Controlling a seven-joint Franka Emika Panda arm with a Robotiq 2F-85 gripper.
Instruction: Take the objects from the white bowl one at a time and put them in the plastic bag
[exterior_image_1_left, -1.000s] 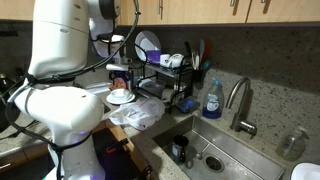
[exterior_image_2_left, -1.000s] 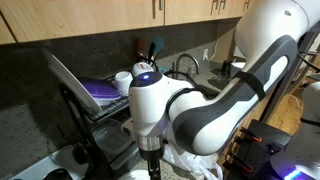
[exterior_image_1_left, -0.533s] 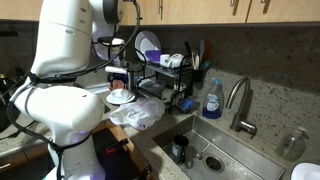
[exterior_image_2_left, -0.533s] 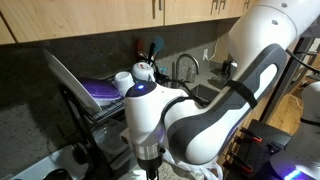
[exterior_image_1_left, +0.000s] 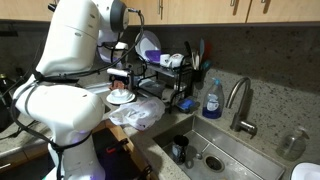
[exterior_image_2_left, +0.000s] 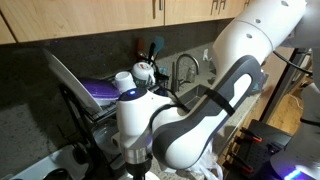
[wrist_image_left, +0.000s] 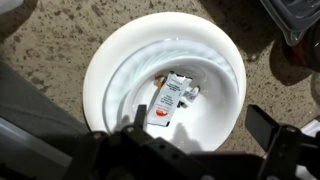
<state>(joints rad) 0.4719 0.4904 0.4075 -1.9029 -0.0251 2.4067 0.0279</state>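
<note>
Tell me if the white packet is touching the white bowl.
Touching. The wrist view shows the white packet lying flat on the inner floor of the white bowl.

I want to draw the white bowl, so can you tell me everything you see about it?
The white bowl is round, shallow, smooth and glossy, maybe ceramic or plastic. It sits upright on other white dishware on a speckled countertop. Small white packets with orange and dark print lie inside near the middle. The open gripper hovers above it, and the plastic bag lies beside it.
</note>
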